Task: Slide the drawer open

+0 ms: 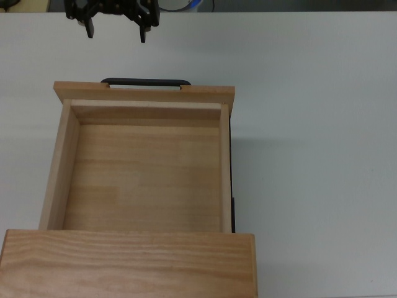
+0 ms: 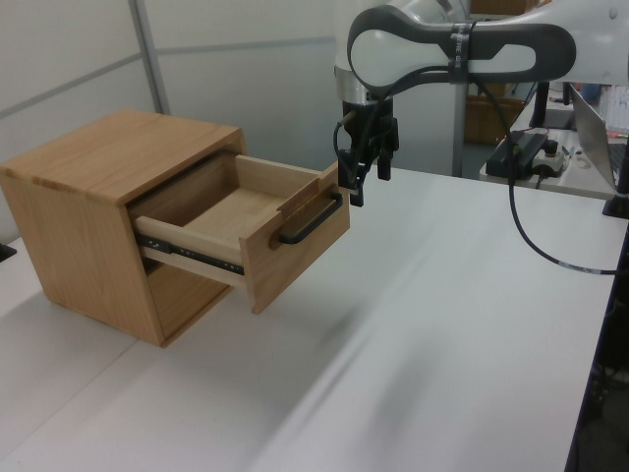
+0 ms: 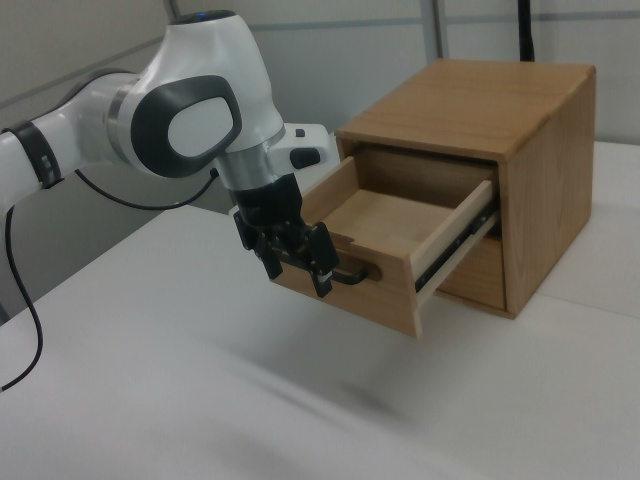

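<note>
From my station I see the drawer (image 1: 146, 167) pulled well out of the cabinet (image 2: 108, 167), its pale wood interior open to the top view and holding nothing I can make out. In the top view the front panel runs across the upper part of the frame, with the black bar handle (image 1: 146, 81) on its far side. The grained cabinet top (image 1: 127, 264) fills the bottom edge of the top view.

The end effector (image 1: 116, 34) sits at the top view's upper left, apart from the handle with a strip of bare white surface (image 1: 310, 155) between them. Its two fingers (image 1: 90, 30) stand spread wide and hold nothing (the gap between them shows plainly in the top view). In the left view the end effector (image 2: 366, 182) hangs just above and beside the far end of the handle (image 2: 310, 224), fingers pointing down, not around the bar. In the right view the end effector (image 3: 297, 262) is close in front of the drawer's front panel (image 3: 370, 290), near the handle end, though I cannot tell from the right view whether anything touches.

A black slide rail (image 2: 187, 253) shows along the drawer's side in the left view. The white arm (image 3: 180, 110) arches in from the right view's left.
</note>
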{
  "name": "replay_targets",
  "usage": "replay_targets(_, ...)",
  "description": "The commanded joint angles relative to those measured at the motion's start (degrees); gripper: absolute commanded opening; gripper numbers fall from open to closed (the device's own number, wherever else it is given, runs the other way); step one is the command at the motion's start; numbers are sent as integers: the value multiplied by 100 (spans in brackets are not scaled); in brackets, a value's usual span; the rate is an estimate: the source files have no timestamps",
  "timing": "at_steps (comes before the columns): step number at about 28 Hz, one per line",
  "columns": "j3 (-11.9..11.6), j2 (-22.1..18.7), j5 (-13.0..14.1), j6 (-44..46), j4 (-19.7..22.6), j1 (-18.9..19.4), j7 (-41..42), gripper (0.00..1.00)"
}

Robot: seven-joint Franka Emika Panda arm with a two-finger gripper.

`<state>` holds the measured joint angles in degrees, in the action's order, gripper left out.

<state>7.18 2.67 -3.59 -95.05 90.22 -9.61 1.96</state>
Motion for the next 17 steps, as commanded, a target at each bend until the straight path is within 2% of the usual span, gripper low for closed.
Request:
replay_targets(1,11,67,-81,206,-154,12,-90,100)
replay_targets(17,11,76,-63,206,-154,12,-99,100)
